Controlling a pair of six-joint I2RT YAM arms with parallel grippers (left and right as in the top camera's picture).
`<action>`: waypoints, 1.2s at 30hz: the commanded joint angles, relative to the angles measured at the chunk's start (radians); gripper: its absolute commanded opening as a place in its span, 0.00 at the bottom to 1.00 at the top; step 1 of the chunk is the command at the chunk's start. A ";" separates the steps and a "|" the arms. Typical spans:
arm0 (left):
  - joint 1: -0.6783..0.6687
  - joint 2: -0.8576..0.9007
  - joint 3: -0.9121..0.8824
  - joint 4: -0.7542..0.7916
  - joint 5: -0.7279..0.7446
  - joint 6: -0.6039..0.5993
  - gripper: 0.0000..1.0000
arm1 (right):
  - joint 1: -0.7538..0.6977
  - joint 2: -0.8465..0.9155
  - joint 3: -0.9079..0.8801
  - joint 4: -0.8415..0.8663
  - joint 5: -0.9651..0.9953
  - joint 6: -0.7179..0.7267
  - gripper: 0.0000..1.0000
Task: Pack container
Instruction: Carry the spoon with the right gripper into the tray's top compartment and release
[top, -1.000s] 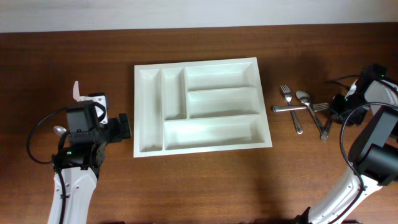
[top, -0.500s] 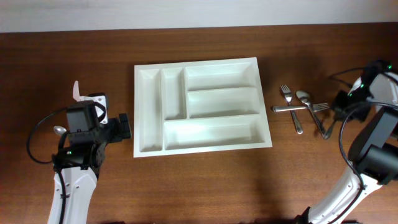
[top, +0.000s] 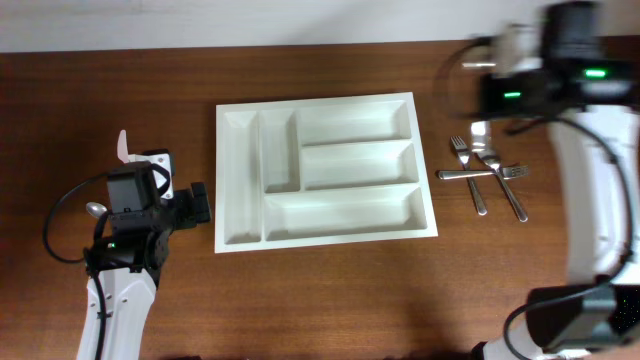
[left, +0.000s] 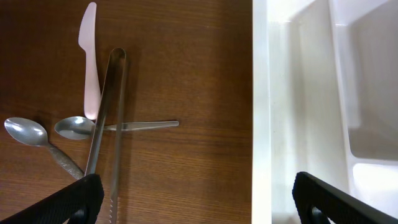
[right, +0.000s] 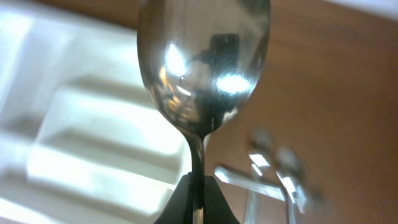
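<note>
The white five-compartment container (top: 250, 240) lies in the middle of the table, all compartments empty. It also shows in the left wrist view (left: 261, 93) and, blurred, in the right wrist view (right: 93, 143). My right gripper (right: 199, 202) is shut on the handle of a metal spoon (right: 202, 68), held bowl-up in the air. In the overhead view it (top: 497, 100) hangs blurred above the table just right of the container's far corner. My left gripper (left: 193, 199) is open and empty, one finger over the wood, the other over the container's left rim.
Forks (top: 460, 150) and a crossed utensil (top: 470, 174) lie right of the container. Left of the container lie a white plastic knife (left: 90, 56), metal tongs (left: 109, 112) and two spoons (left: 25, 130).
My right arm has swung up and to the far side, lifting a spoon off the pile at the right. The left arm has not moved.
</note>
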 joint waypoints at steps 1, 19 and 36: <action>0.003 0.007 0.021 -0.002 -0.007 0.013 0.99 | 0.151 0.089 -0.017 0.042 -0.030 -0.356 0.04; 0.003 0.007 0.021 -0.002 -0.007 0.013 0.99 | 0.276 0.397 -0.018 0.349 -0.083 -1.118 0.04; 0.003 0.007 0.021 -0.002 -0.007 0.013 0.99 | 0.234 0.403 0.010 0.397 -0.135 -0.891 0.09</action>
